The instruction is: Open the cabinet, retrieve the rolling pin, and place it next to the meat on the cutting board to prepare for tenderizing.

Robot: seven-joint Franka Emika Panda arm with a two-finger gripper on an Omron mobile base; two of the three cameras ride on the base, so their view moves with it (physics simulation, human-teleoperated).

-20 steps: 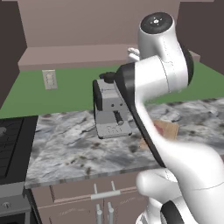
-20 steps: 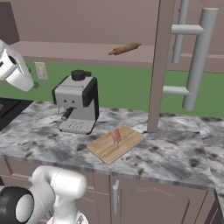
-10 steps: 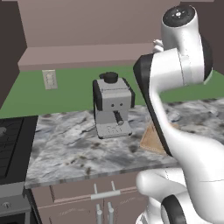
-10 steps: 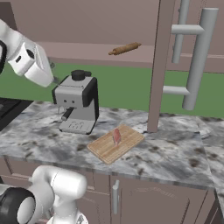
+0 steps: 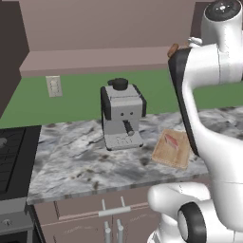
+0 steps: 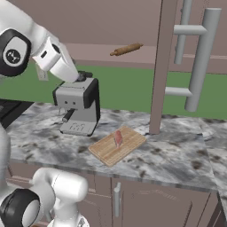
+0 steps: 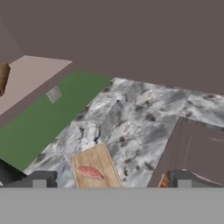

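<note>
One step in hand: reaching for the rolling pin, judging by the door already standing open and the pin not yet lifted.
Cabinet point(image 6: 160, 66): its tall door is hanging open edge-on over the counter, with the long silver handle point(image 6: 200, 57) facing outward to the right.
Counter point(image 6: 177, 155): marbled grey stone is carrying the coffee machine and the board.
Arm: rising high in the left base view, its elbow is crossing in front of the shelf end.
Coffee machine point(image 5: 122, 119): sitting left of the board, near it but not touching.
Cutting board point(image 6: 117, 144): lying flat near the counter's front edge, just left of the open door's foot.
Shelf point(image 6: 133, 55): the pale ledge inside the cabinet, above the green wall.
Rolling pin point(image 6: 126, 49): lying on that shelf, tilted a little, well above the board; a brown end is also showing at point(image 7: 2, 78).
Meat point(image 6: 118, 138): resting near the board's middle, leaving bare wood on either side.
Gripper point(image 7: 111, 178): released, jaws spread wide, holding nothing; hovering high and looking down over the board.
Advice: swinging toward the shelf while keeping clear of the door edge, and squaring the fingers across the pin's barrel, probably mid-length, though its exact lie is hard to read from here.
</note>
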